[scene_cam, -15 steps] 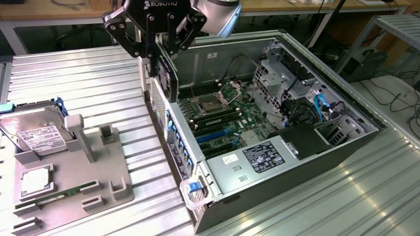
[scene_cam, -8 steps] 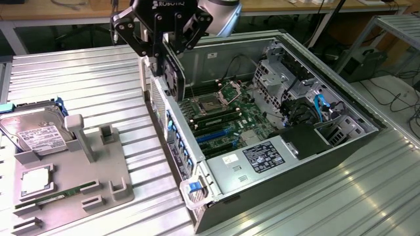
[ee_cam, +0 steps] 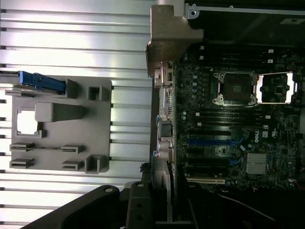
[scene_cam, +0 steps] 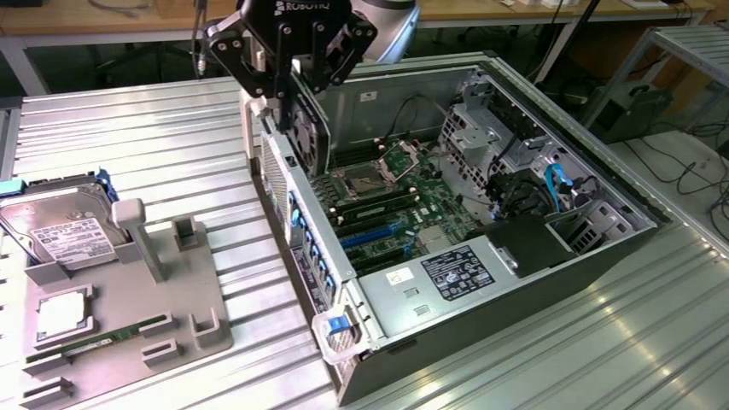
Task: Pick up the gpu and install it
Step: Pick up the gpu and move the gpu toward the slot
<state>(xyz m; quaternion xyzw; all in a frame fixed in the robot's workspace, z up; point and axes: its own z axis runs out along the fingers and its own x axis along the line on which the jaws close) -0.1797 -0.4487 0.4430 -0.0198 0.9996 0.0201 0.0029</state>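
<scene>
In the exterior view my gripper (scene_cam: 299, 85) is shut on the gpu (scene_cam: 307, 132), a thin dark card hanging edge-down below the fingers. The card hovers over the rear wall of the open computer case (scene_cam: 592, 256), just beside the motherboard (scene_cam: 387, 196), with the blue expansion slots (scene_cam: 370, 232) lower down in the case. In the wrist view the gpu (ee_cam: 163, 143) is seen edge-on, between the gripper's fingers. It lines up along the edge of the motherboard (ee_cam: 238, 133), beside the blue slots (ee_cam: 209, 141).
A grey parts fixture (scene_cam: 171, 299) lies on the ribbed metal table at the exterior view's left, carrying a silver hard drive (scene_cam: 63, 226), a processor chip (scene_cam: 63, 312) and a green memory stick (scene_cam: 102, 337). Inside the case are drive cages and cables (scene_cam: 547, 179).
</scene>
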